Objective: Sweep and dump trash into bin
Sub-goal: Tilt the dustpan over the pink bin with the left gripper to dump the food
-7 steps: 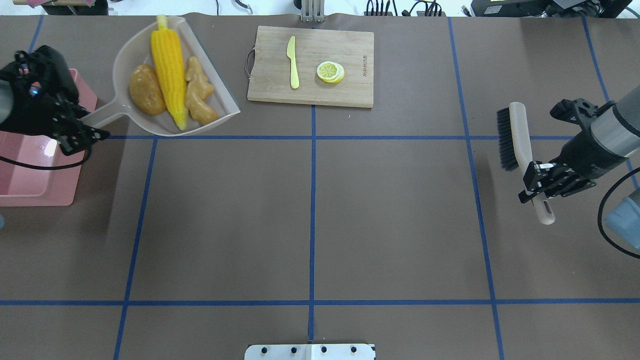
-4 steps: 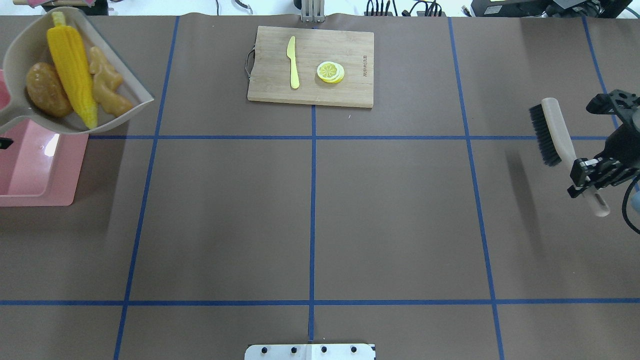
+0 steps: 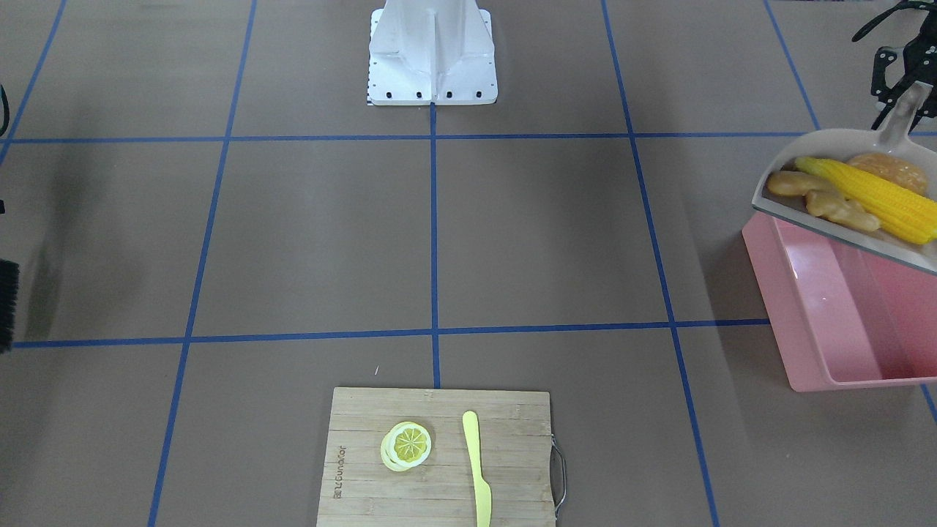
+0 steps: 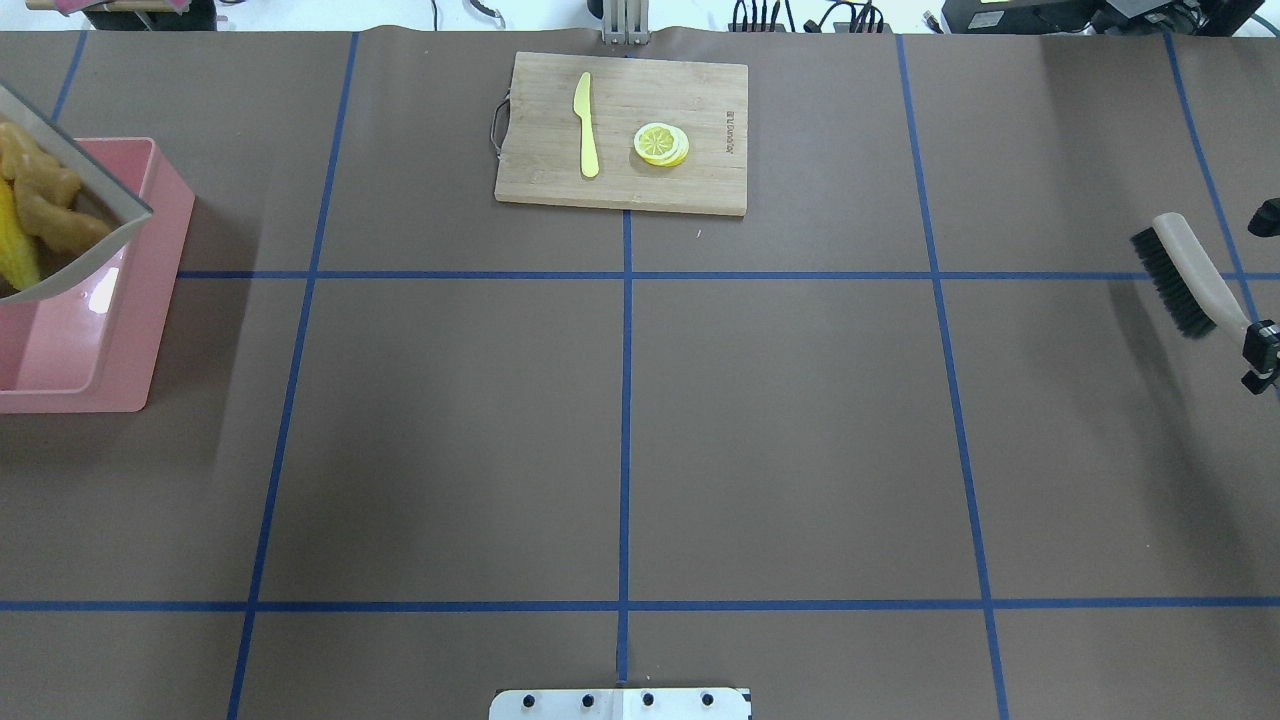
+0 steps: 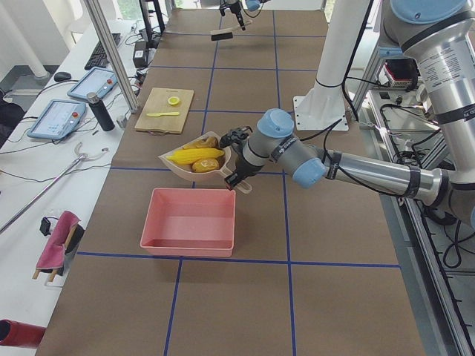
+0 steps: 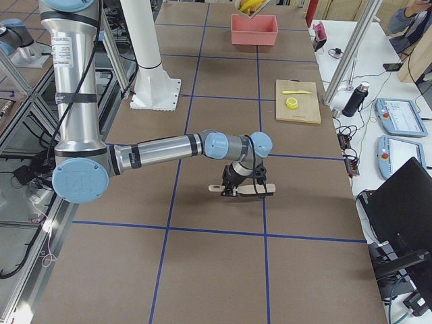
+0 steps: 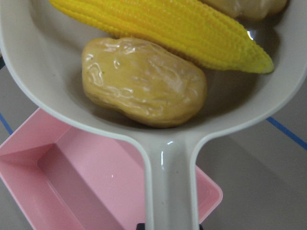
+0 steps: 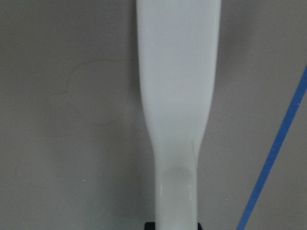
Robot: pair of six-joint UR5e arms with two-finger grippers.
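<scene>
Brown paper-covered worktop (image 4: 800, 450), ruled into large squares by blue tape; white robot pedestal (image 3: 432, 55) mounted well apart from the bin (image 3: 779, 315). Pink bin, open, nothing visible inside. Item: beige dustpan (image 7: 29, 72), aloft at the bin's edge, near level, its open lip not yet above the bin's interior. Contents, all in the dustpan, not yet in the bin: yellow corn cob (image 3: 871, 194) lying crosswise; tan ginger root (image 3: 838, 208) touching one side of it; brown potato (image 7: 144, 84) touching the other, nearest the handle. Left tool (image 3: 911, 91): pinching the dustpan handle. Right tool (image 4: 1262, 352): pinching the handle of a black-bristled brush (image 4: 1190, 275) at the worktop end farthest from the bin, taking no part. Step in hand, as judged: the dump. Recommended handling: bring the lip inside the bin's walls and tip it down slowly. Steepen only once the corn cob begins to slide, since it is long, rounded and likely to roll or bridge a wall. The potato, deepest in the pan, probably needs the steepest tilt. Also on the worktop, well apart from the bin: wooden cutting board (image 4: 700, 180) carrying a yellow-green knife (image 4: 585, 125) and a lemon slice (image 4: 661, 143), neither for dumping. Surroundings: white side bench (image 5: 22, 200) with tablets, past the bin on the side away from the robot.
</scene>
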